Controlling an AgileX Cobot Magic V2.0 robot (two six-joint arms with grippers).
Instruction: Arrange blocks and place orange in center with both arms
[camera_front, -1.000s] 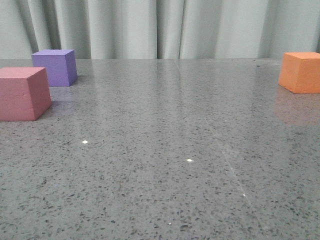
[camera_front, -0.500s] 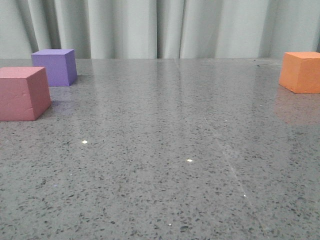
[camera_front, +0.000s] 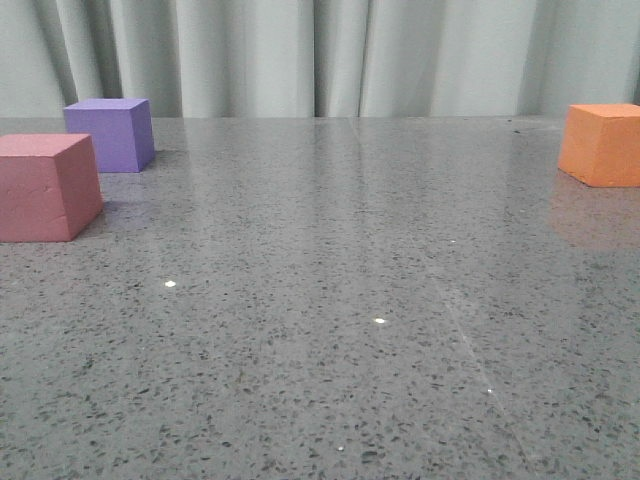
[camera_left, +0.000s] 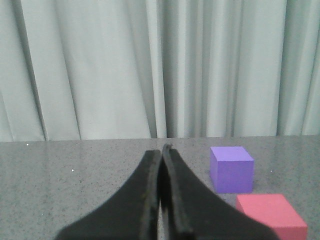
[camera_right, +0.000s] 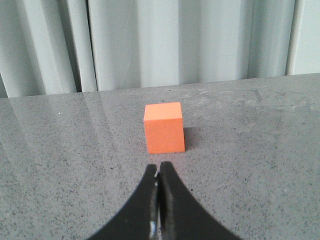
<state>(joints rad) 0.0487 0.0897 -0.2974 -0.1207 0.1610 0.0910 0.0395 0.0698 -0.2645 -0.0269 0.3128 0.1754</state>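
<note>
Waiting pincers: left pincer (camera_left: 161, 165) and right pincer (camera_right: 158, 175) both closed, empty.
Orange cube (camera_front: 602, 144): far right on worktop (camera_front: 340, 300), ahead of right pincer, likely its pickup.
Pink-red cube (camera_front: 45, 187), purple cube (camera_front: 110, 133): left.

The desk (camera_front: 330, 300) looks like polished speckled grey stone, glossy enough to mirror the lights and blocks. The pink-red cube (camera_front: 45, 188), purple cube (camera_front: 110, 133) and orange cube (camera_front: 600, 144) are matte and foam-like, the pink-red one faintly dented. Both end effectors, left (camera_left: 162, 150) and right (camera_right: 159, 170), are dull black. Behind hangs soft pleated cloth curtain (camera_front: 320, 55).
</note>
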